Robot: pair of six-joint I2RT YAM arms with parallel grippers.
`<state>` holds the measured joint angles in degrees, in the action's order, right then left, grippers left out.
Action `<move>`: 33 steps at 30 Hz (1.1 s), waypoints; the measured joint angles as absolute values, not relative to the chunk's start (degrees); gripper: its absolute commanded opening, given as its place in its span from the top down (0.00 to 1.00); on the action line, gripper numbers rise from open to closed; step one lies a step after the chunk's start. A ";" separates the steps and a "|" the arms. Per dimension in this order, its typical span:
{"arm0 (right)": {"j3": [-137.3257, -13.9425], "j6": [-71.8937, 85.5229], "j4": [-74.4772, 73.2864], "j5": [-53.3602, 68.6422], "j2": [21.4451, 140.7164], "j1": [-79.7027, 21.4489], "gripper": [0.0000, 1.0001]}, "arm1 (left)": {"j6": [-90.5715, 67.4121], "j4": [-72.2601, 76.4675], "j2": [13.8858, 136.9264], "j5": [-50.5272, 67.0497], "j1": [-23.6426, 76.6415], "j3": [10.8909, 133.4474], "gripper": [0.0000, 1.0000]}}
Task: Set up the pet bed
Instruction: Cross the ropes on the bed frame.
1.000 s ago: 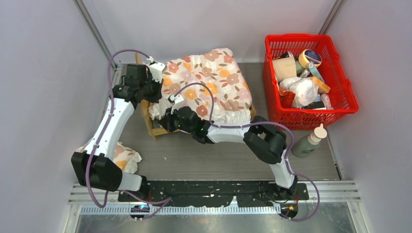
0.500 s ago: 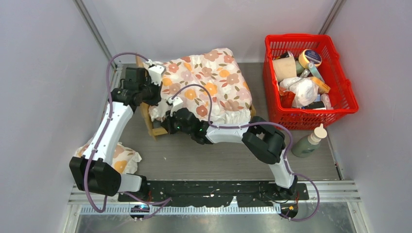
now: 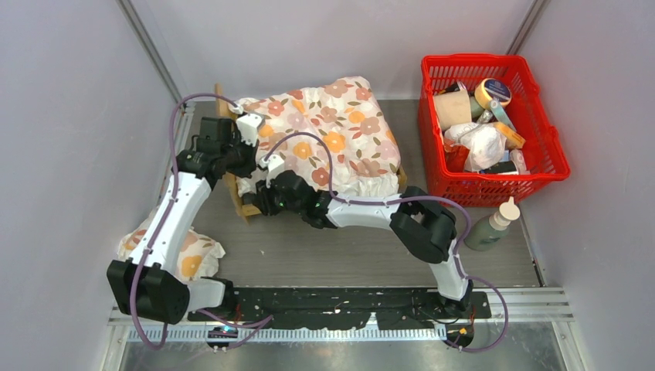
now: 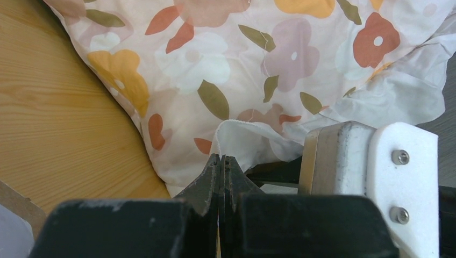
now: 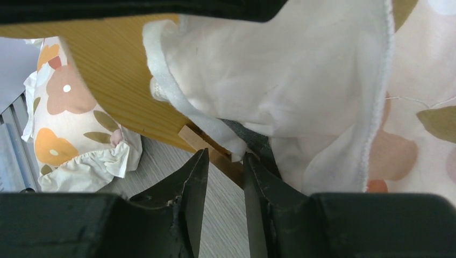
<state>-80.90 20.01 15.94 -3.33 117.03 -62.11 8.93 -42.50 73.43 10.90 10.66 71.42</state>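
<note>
The pet bed (image 3: 242, 204) is a light-wood frame, mostly buried under the white floral cushion (image 3: 332, 143). Its headboard (image 4: 54, 107) fills the left of the left wrist view. My left gripper (image 3: 246, 153) is at the cushion's left edge by the headboard. In the wrist view, the left gripper (image 4: 221, 159) is shut with the cushion's white hem (image 4: 236, 141) pinched at its tips. My right gripper (image 3: 261, 195) sits at the bed's near-left corner. Seen from its wrist, the right gripper (image 5: 225, 161) is open, the cushion's white edge (image 5: 236, 151) just past its tips and the bed's grey fabric (image 5: 259, 141) beside it.
A red basket (image 3: 494, 193) full of items stands at the right, with a green bottle (image 3: 489, 228) in front of it. A small floral pillow (image 3: 193, 253) lies on the table by the left arm. Walls close in left, right and behind.
My right gripper has opened, letting go of the cushion edge. My left gripper has shifted a little nearer and leftward, still shut, and the cushion's left corner now reaches further along the headboard.
</note>
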 measured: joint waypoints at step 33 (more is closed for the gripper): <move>-82.41 14.92 15.68 -3.40 115.77 -62.28 0.95 | 7.90 -42.26 71.11 10.00 11.31 69.17 1.00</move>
